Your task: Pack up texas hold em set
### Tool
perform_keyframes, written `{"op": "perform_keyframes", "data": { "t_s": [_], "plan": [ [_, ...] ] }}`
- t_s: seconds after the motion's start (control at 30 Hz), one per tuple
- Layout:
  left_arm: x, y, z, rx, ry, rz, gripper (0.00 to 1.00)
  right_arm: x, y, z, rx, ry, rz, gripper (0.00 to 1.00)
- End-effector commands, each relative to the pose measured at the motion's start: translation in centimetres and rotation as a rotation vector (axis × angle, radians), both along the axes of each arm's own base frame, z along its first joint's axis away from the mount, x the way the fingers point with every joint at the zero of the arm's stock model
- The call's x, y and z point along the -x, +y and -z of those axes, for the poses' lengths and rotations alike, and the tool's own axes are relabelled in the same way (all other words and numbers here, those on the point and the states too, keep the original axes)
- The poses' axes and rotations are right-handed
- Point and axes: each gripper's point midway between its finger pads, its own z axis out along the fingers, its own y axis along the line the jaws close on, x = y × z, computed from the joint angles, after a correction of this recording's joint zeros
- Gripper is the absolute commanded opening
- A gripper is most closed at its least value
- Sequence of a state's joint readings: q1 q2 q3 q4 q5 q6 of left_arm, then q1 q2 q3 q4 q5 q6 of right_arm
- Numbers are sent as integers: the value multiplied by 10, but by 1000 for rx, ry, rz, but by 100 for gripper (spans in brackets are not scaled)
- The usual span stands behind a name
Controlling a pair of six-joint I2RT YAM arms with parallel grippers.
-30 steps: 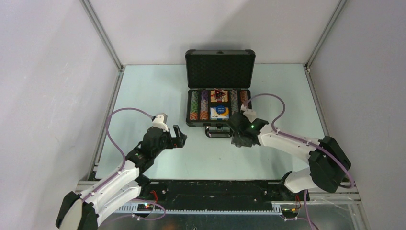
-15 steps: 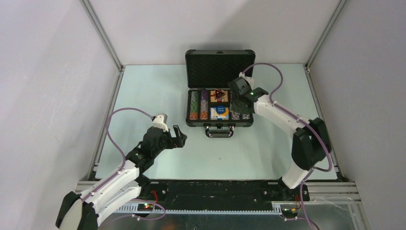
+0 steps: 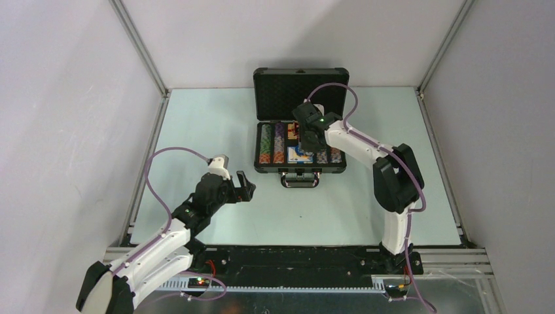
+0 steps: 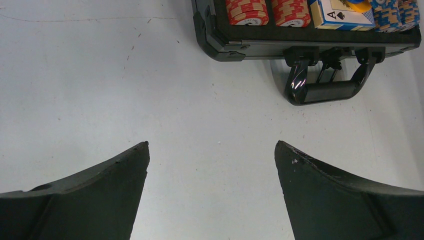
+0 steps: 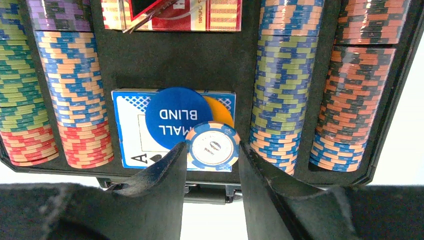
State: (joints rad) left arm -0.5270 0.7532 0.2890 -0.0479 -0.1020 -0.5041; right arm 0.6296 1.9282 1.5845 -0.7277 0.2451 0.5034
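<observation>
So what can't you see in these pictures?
The orange button: right wrist view, mostly behind the blue button and the chip in the right gripper, so its words are hidden.
The red box: same view, cut by the top edge.
Lid of the case: left wrist view, beyond the top edge.
Middle of the case: top view, under the right gripper.

The left arm (image 3: 157,247) and right arm (image 3: 357,140) share white links, black joints, purple cables (image 3: 152,171), green lights (image 3: 319,120).
</observation>
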Motion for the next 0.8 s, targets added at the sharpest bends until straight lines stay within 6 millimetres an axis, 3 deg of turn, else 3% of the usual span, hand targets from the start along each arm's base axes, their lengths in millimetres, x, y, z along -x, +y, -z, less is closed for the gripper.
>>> {"op": "perform_keyframes", "data": {
  "t_s": [0.0,0.47,0.77],
  "plan": [
    [-5,2,-5,-8,-25,-4,100,-6,4,-12,3,-22,-20,44],
    [-5,2,-6,-7,-27,-5,100,-4,10,-7,-14,-6,-37,50],
    [-5,2,-5,-9,-24,-5,100,-1,1,-13,-9,-26,-27,52]
  ]
}}
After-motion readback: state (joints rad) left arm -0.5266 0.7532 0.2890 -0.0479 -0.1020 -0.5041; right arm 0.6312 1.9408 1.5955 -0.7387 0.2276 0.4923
